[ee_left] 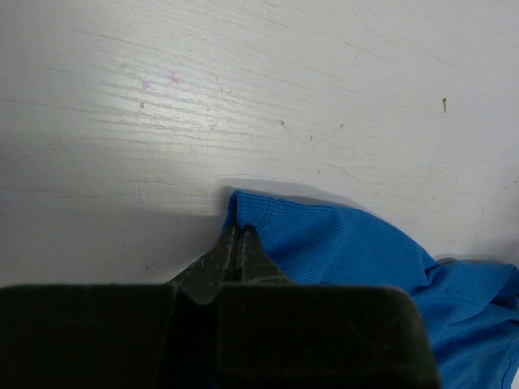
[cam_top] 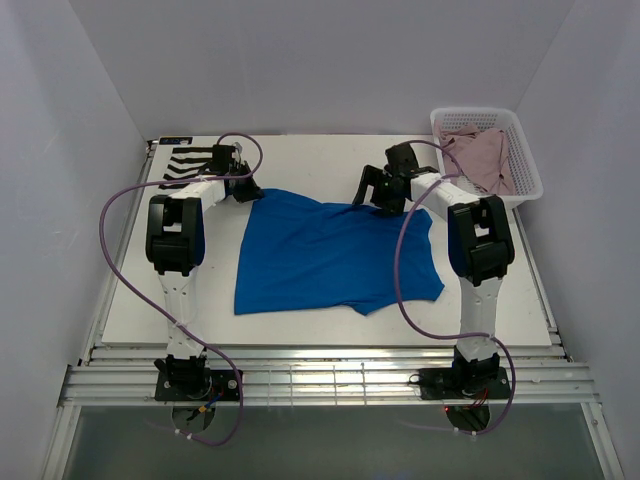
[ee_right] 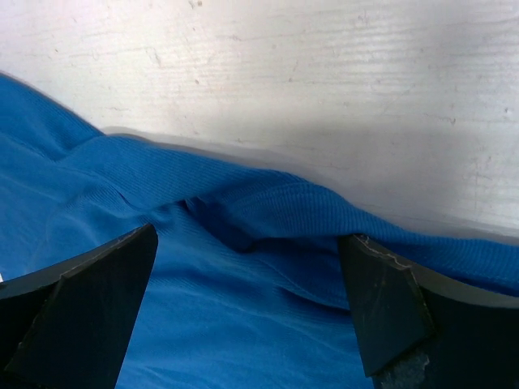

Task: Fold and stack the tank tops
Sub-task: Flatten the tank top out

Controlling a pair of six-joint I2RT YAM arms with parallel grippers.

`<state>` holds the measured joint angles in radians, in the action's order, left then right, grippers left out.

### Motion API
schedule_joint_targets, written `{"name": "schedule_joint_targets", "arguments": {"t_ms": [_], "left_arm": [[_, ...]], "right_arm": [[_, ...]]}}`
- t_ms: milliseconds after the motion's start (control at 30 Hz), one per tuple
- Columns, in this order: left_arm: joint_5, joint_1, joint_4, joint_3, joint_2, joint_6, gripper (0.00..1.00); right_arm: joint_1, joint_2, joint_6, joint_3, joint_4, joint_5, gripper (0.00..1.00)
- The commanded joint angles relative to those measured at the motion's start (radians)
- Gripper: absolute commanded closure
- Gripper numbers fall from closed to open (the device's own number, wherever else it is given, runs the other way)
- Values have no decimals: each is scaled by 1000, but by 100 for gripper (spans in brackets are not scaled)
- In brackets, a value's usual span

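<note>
2 tops are in view. The blue top (cam_top: 335,255) is spread out mid table (cam_top: 330,160), a bit rumpled. Its far left corner is pinched tight by the left gripper (ee_left: 237,243), jaws clamped right on the fabric. The right gripper (ee_right: 251,251) is held low over the far right edge, jaws spread wide, nothing grabbed. A striped pattern lies flat at the far left corner, and the pink top (cam_top: 487,155) is heaped in the basket (cam_top: 530,180) far right.
</note>
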<state>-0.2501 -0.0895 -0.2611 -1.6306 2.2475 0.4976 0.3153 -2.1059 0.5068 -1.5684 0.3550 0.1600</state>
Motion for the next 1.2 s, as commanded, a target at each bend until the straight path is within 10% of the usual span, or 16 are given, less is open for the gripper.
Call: {"name": "schedule_joint_targets", "arguments": {"t_ms": [0,267,533,1167], "left_arm": [[31,-1,-20,12,-68,-10,100],[38,-1,-20,14,-66,-10,100],[43,8,-24,9,-65,-8,100],[15,82,86,71,-155,68,100]], "right_arm": [[-4,-26,33,-22,-79,-2,2],[-12,-101,91,-90,-111,-22,19],[-16,-63,124,-61,-185,-60,92],[-108,0,-10,-94,-263,186,92]]}}
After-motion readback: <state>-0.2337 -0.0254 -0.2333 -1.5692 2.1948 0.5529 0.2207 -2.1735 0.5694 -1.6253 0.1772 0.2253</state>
